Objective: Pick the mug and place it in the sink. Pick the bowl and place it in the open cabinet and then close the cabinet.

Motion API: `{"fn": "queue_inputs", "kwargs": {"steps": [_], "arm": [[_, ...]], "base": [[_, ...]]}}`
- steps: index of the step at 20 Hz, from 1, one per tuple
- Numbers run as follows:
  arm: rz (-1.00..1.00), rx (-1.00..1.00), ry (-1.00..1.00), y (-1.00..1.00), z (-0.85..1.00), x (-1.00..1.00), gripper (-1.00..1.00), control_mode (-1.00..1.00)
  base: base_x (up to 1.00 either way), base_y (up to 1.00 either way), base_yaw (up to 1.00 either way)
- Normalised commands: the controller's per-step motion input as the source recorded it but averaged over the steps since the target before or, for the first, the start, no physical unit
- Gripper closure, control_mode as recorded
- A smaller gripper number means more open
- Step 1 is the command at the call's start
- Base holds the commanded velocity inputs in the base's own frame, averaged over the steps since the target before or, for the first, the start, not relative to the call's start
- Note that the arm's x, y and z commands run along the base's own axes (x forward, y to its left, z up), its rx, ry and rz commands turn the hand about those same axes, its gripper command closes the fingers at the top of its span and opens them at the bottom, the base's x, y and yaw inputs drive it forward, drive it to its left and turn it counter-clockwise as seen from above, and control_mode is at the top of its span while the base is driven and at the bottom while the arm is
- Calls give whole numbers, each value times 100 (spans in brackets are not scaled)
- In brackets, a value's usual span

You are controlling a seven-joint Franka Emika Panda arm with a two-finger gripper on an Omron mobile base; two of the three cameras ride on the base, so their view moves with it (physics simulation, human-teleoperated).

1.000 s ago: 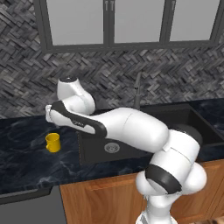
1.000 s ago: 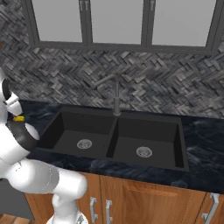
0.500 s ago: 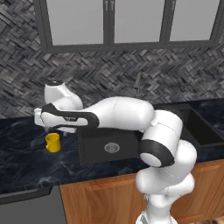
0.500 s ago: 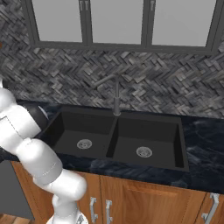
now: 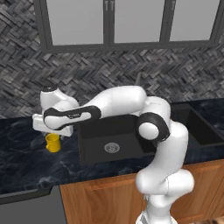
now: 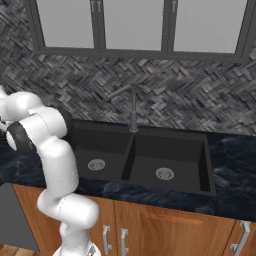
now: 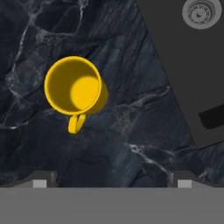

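Observation:
The small yellow mug [image 5: 53, 143] stands upright on the dark marble counter [image 5: 26, 162], just left of the black sink [image 5: 111, 140]. My white hand [image 5: 53, 124] hovers directly above the mug. In the hand view the mug [image 7: 74, 85] lies up and left of centre, its handle pointing toward the fingertips. My gripper [image 7: 111, 180] is open, with nothing between its fingers, and the mug is off to the left of its midline. The sink's basin and drain [image 7: 201, 13] fill the upper right of the hand view. The bowl and the cabinet are out of view.
A grey faucet [image 6: 132, 107] rises behind the double-basin sink [image 6: 145, 155]. Grey-framed glass-panel units [image 5: 113, 22] hang above the herringbone tile wall. Wooden base cabinets [image 6: 165, 230] run under the counter. My arm stretches across the left basin.
The arm has swung left and stretched out across the sink. The hand has come down a little over the mug. The jaws stay wide.

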Motion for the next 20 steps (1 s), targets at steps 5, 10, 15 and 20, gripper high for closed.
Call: {"fn": "queue_inputs", "kwargs": {"steps": [5, 10, 15, 20], "arm": [[0, -9, 4, 15, -24, 13, -100, -100], [0, 0, 7, 10, -13, 18, -100, -100], [0, 0, 0, 0, -27, 27, -100, -100], [0, 2, -6, 3, -25, 9, -100, -100]], "base": [[0, 0, 0], [0, 0, 0], [0, 0, 0], [0, 0, 0]]}}
